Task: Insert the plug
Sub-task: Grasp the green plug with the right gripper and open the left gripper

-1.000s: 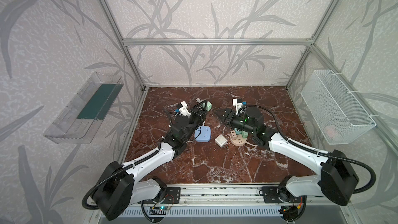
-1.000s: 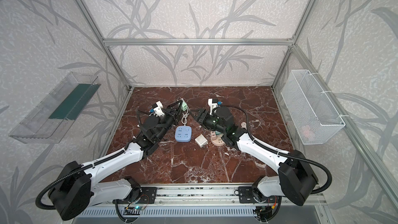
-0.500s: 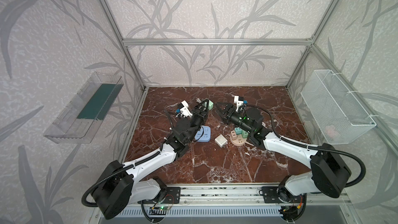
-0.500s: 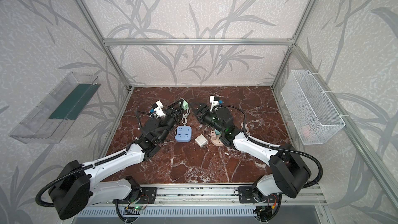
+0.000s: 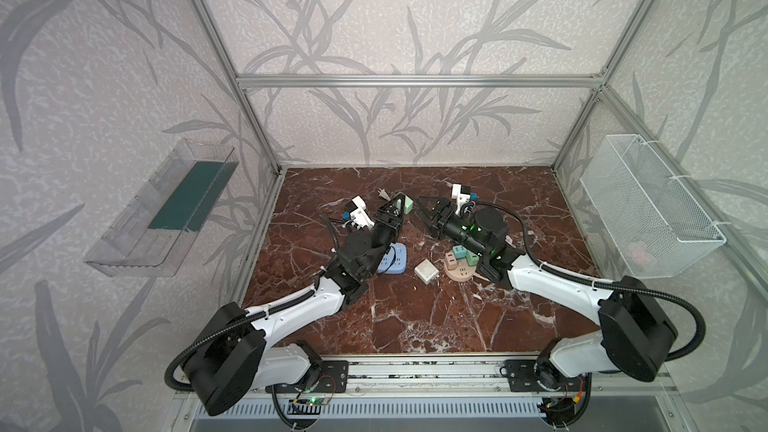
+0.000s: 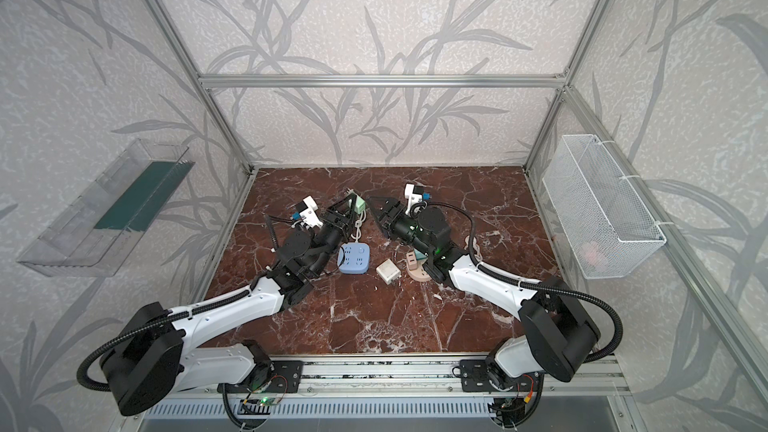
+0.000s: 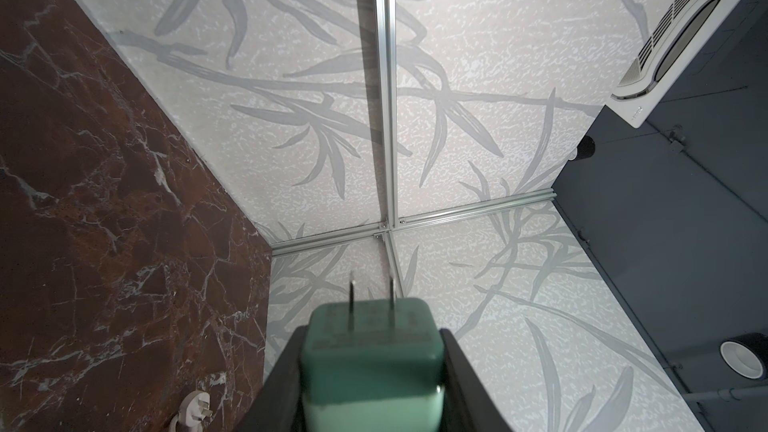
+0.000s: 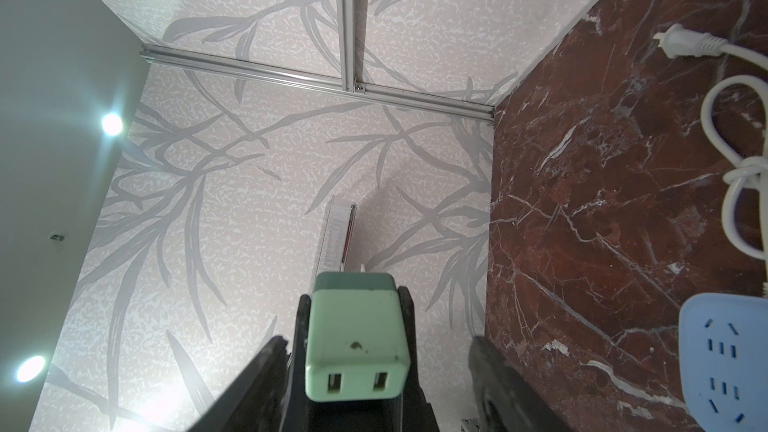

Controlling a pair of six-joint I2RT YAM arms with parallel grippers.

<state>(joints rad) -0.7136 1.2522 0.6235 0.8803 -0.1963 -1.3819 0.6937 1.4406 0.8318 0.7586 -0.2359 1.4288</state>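
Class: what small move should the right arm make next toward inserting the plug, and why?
Probably ease the right gripper forward until its open fingers flank the mint-green cube charger. The left gripper is shut on it with its prongs aimed away from the blue plastic power strip, so a handover looks needed.

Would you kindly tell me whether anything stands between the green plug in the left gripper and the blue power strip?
The sockets of the blue power strip are uncovered. The left gripper holds the green plug above the table; only a white cord lies on the table between them.
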